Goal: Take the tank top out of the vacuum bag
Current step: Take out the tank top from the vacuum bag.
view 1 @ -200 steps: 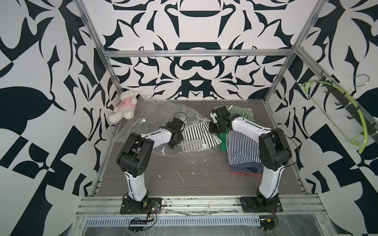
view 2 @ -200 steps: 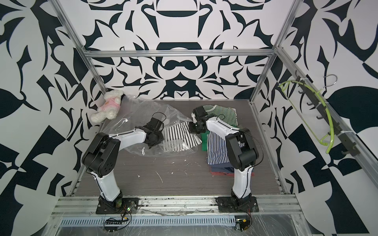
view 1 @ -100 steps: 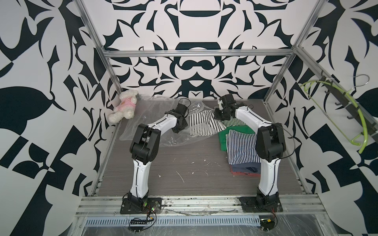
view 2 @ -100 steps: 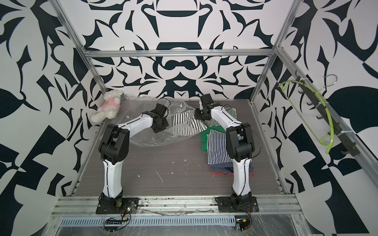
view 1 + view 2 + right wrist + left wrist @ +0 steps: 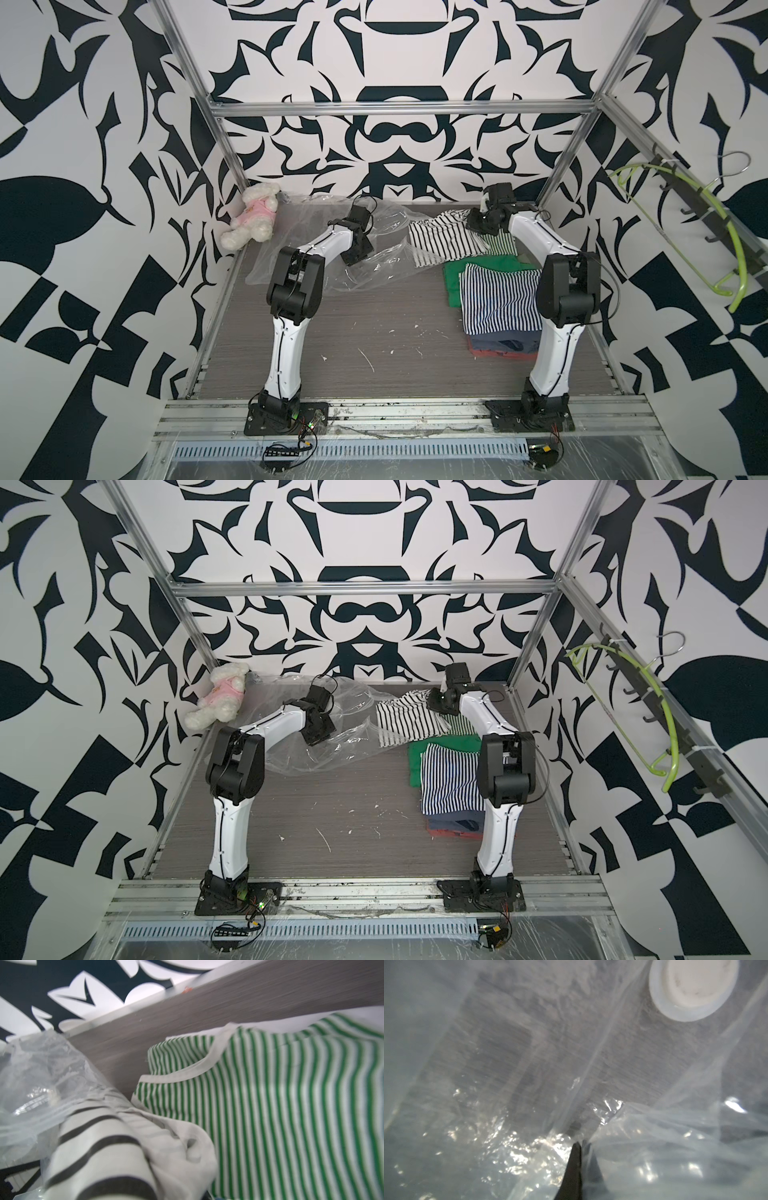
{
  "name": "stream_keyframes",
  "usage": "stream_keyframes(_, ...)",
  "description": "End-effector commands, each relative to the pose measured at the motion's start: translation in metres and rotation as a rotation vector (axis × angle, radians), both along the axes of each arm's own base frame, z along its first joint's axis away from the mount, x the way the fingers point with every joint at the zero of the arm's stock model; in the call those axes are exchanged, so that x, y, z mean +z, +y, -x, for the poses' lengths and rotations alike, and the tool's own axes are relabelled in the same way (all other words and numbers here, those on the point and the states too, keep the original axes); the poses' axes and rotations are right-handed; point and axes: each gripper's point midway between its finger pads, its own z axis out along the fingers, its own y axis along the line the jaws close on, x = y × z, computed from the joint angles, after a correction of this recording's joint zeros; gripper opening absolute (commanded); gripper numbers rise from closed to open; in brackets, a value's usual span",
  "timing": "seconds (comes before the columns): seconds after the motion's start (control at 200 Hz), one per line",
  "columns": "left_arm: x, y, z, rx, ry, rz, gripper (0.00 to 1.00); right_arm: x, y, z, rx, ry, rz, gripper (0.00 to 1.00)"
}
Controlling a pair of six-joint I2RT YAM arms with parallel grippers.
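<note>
Left wrist view: left end effector point(image 5: 581, 1145) pinches a fold of the vacuum bag point(image 5: 508, 1088), jaws tight; right end effector point(image 5: 478, 221) grips the striped tank top point(image 5: 444, 240), lying against the bag's mouth.

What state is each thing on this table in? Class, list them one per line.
vacuum bag: mouth open, crumpled, pinched at a fold
tank top: mostly outside the bag, bunched at one end
left end effector: shut on the vacuum bag
right end effector: shut on the tank top
folded clothes: stacked flat
plush toy: lying in the far corner
</note>
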Motion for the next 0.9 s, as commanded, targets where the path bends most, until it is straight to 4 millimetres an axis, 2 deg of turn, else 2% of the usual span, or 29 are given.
stream_keyframes(0.0,-0.021,0.018,0.01,0.011,0.068,-0.052,0.0,0.038,-0.023,-0.007,-0.03,-0.099,0.003,0.0)
stream_keyframes(0.29,-0.031,0.025,0.011,0.018,0.089,-0.067,0.0,0.028,-0.06,-0.003,-0.089,-0.073,0.014,0.0)
stream_keyframes(0.5,-0.04,0.041,0.015,0.041,0.121,-0.095,0.0,0.026,-0.089,0.001,-0.145,-0.058,0.017,0.0)
stream_keyframes(0.895,-0.04,0.064,0.021,0.084,0.13,-0.103,0.0,0.015,-0.116,0.006,-0.196,-0.032,0.029,0.0)
